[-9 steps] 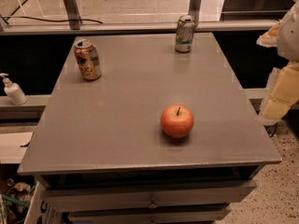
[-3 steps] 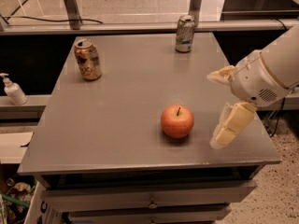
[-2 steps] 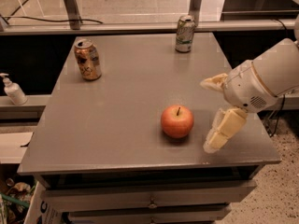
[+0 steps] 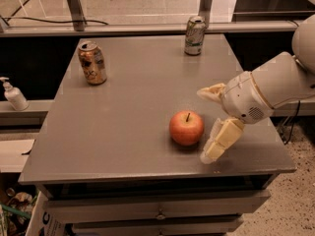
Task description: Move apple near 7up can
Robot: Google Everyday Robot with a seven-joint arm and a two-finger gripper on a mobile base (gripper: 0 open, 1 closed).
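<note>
The red-orange apple (image 4: 186,127) with a dark stem sits on the grey table (image 4: 133,107), near the front right. The 7up can (image 4: 195,35), pale silver with green markings, stands upright at the table's far edge, well behind the apple. My gripper (image 4: 206,127) comes in from the right, just to the right of the apple. It is open: one cream finger (image 4: 210,93) points left behind the apple, the other (image 4: 219,140) reaches down to the apple's right. Neither finger touches the apple.
An orange-gold patterned can (image 4: 92,63) stands at the table's far left. A white pump bottle (image 4: 13,95) stands on a ledge left of the table. Drawers sit under the table front. A rail with metal posts runs behind the table.
My arm has come in from the right edge of the view and moved left. The open gripper now stands right beside the apple. The apple and both cans have not moved.
</note>
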